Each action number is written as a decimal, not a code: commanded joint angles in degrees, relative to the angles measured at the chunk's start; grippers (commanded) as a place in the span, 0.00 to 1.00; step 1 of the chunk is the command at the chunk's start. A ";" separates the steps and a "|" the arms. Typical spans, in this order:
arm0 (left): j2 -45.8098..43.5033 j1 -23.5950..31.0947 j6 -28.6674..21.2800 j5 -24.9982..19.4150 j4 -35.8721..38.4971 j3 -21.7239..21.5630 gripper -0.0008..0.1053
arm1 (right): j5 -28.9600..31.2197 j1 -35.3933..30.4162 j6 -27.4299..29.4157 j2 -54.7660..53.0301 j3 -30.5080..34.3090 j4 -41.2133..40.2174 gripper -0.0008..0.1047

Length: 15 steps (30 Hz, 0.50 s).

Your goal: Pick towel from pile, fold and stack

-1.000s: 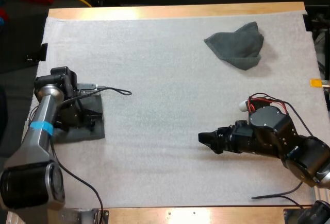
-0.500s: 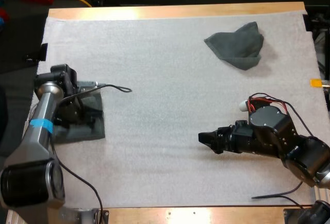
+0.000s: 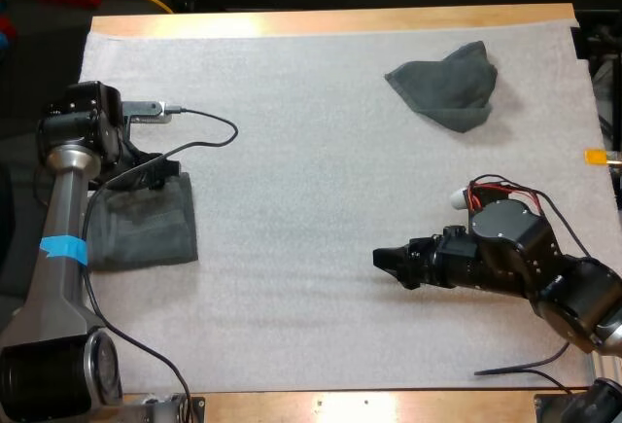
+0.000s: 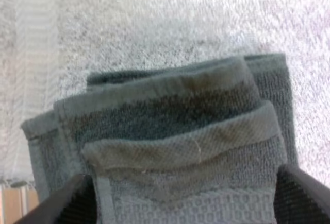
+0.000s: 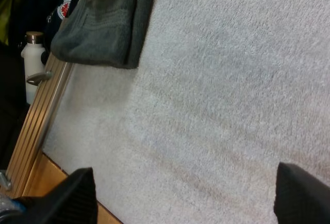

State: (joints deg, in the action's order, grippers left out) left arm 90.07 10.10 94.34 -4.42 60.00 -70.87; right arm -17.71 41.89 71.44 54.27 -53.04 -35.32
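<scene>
Folded stack (image 3: 146, 233) of dark grey-green towels lies flat at the left side of the white mat (image 3: 311, 151), close to the mat's left edge. The left tool (image 3: 155, 172) hangs over the stack's far edge, its arm reaching up along the left side of the table (image 3: 321, 22). In the left wrist view the stack's layered hems and folded edges lie directly under the camera. The tool's two black fingers (image 4: 67, 206) stand wide apart on either side of the stack. They do not pinch the cloth, so the left tool is released and carries nothing.

A crumpled towel (image 3: 447, 83) sits alone on the far right part of the mat, well apart from the stack and from both arms.

The right tool (image 3: 389, 263) is over bare mat in the near right part of the table, pointing toward the left side. In the right wrist view its fingers (image 5: 72, 195) are spread apart with only plain mat between them, so it too is released and empty. Farther off in that view the folded stack lies near the table's edge. A white bottle (image 5: 32, 69) stands just beyond that edge.
</scene>
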 commanded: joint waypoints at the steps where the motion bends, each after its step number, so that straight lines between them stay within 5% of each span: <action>1: -0.22 -0.10 0.16 0.19 -1.29 -0.31 0.66 | -0.57 0.11 0.34 -0.38 -0.32 0.42 0.66; 15: 5.30 -0.10 1.68 0.39 -3.07 -0.31 0.66 | -0.57 0.11 0.34 -0.38 -0.32 0.42 0.66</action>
State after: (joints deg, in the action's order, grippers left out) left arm 95.56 10.10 95.35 -4.17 56.71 -70.87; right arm -17.71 41.89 71.44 54.27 -53.04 -35.32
